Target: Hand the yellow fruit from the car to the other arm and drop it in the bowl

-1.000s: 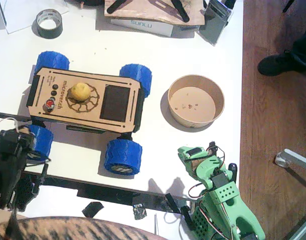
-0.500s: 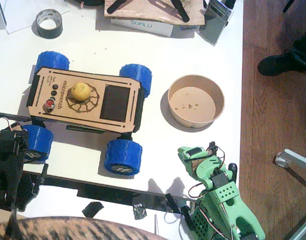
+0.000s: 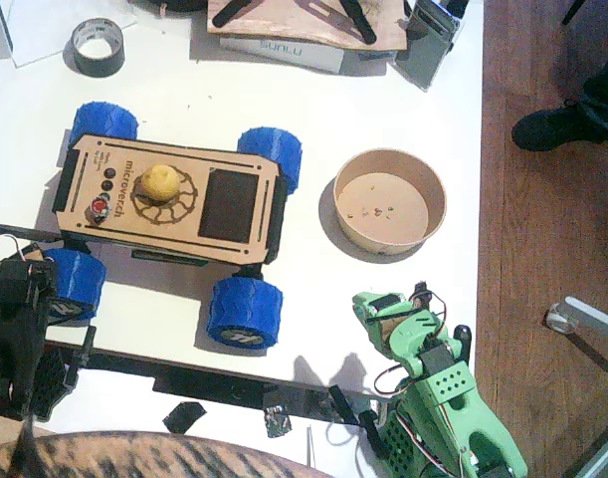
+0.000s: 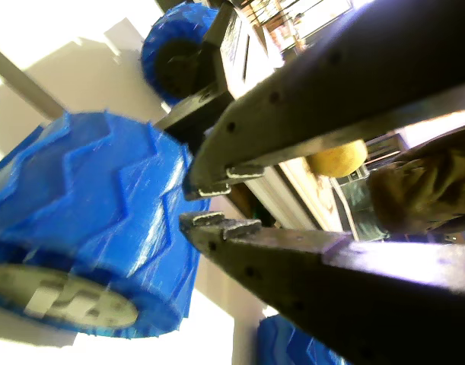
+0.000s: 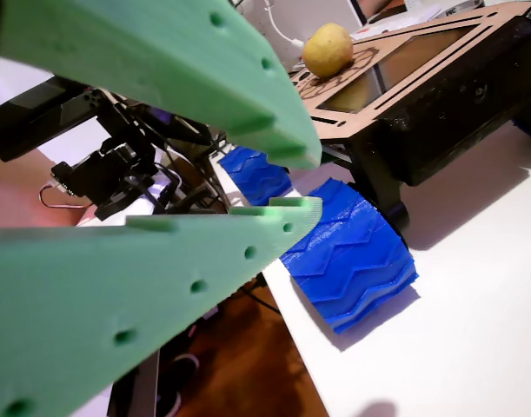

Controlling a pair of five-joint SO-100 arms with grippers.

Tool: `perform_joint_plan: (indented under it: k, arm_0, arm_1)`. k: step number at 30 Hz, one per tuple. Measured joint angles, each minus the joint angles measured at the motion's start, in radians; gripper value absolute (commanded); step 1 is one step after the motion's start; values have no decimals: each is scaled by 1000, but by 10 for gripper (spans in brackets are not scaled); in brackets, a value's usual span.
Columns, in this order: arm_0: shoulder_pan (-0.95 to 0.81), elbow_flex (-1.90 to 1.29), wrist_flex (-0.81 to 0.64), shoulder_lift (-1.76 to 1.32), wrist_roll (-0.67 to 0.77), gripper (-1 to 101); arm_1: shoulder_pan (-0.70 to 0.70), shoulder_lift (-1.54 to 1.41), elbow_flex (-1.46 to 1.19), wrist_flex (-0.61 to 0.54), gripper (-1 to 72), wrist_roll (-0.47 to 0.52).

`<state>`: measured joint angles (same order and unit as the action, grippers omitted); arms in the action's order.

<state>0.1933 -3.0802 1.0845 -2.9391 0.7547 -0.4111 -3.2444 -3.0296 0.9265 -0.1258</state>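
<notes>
Two arms flank a white tabletop (image 3: pixel 403 299) whose right edge gives way to brown wooden flooring (image 3: pixel 542 249), where a person's dark shoe (image 3: pixel 547 127) shows. On the table stands the flat light-wood car with four chunky blue wheels (image 3: pixel 174 194), and the small pale-yellow rounded fruit (image 3: pixel 160 181) sits on its engraved gear ring, beside the black rectangular panel (image 3: pixel 229 206). Right of the car, apart from it, is the round tan cardboard bowl (image 3: pixel 440 204), with only crumbs inside. A grey tape roll (image 3: pixel 97 46) lies near the far left edge, and a white box lettered SUNLU (image 3: pixel 284 50) sits at the far side under a wooden board. The black left gripper (image 4: pixel 205 205) hangs just beside a front wheel, jaws slightly parted with nothing between them. The light green right gripper (image 5: pixel 304 182) hovers near the table's near edge, jaws likewise spread and empty, the fruit well apart from it.
</notes>
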Motion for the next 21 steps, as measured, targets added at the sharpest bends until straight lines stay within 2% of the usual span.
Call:
perform_joint_plan:
  k: [4,13,21]
  arm_0:
    - [-38,6,-11,-18,2,0]
    - [-250,288,-133,278,2,0]
    - [-267,468,-167,396,2,51]
  arm_1:
    - [0,0,0,0,-1,0]
    - [0,0,0,0,-1,0]
    - [0,0,0,0,-1,0]
